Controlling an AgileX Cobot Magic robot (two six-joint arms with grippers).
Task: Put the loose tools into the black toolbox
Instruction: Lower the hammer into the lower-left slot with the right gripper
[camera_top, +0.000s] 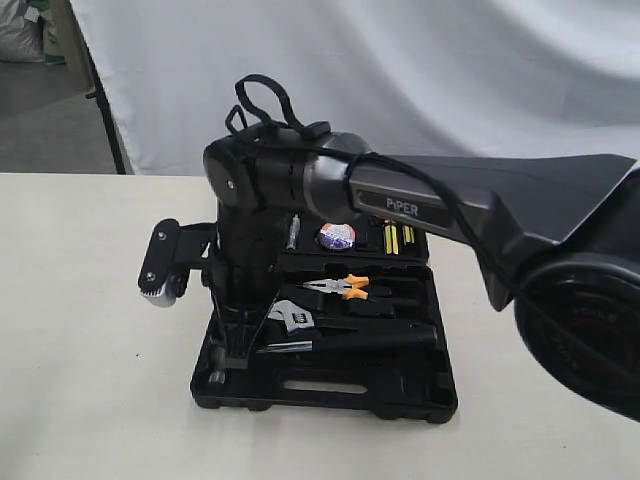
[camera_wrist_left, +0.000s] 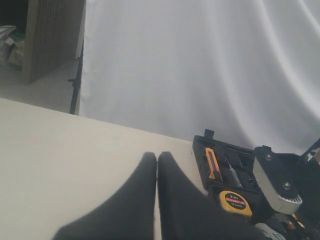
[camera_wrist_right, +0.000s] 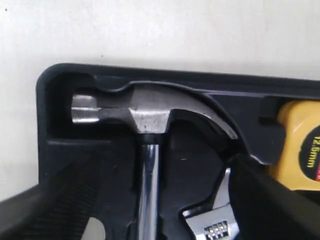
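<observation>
The black toolbox (camera_top: 330, 402) lies open on the table. The steel claw hammer (camera_wrist_right: 145, 112) rests in its moulded recess at the case's corner, its black handle (camera_top: 370, 340) running to the right. My right gripper (camera_wrist_right: 162, 175) points down over the hammer's neck, open, one finger on each side of the shaft and clear of it. The silver adjustable wrench (camera_top: 292, 316) lies beside the hammer in the same half. The small tape roll (camera_top: 336, 237) sits in the far half. My left gripper (camera_wrist_left: 157, 167) hovers over bare table left of the toolbox (camera_wrist_left: 200, 155), shut on nothing.
Orange-handled pliers (camera_top: 340, 287) and a yellow tape measure (camera_wrist_right: 300, 145) sit in the case, and an orange utility knife (camera_wrist_left: 212, 162) lies in the far half. The right arm (camera_top: 450, 205) spans the case from the right. A white backdrop hangs behind the table.
</observation>
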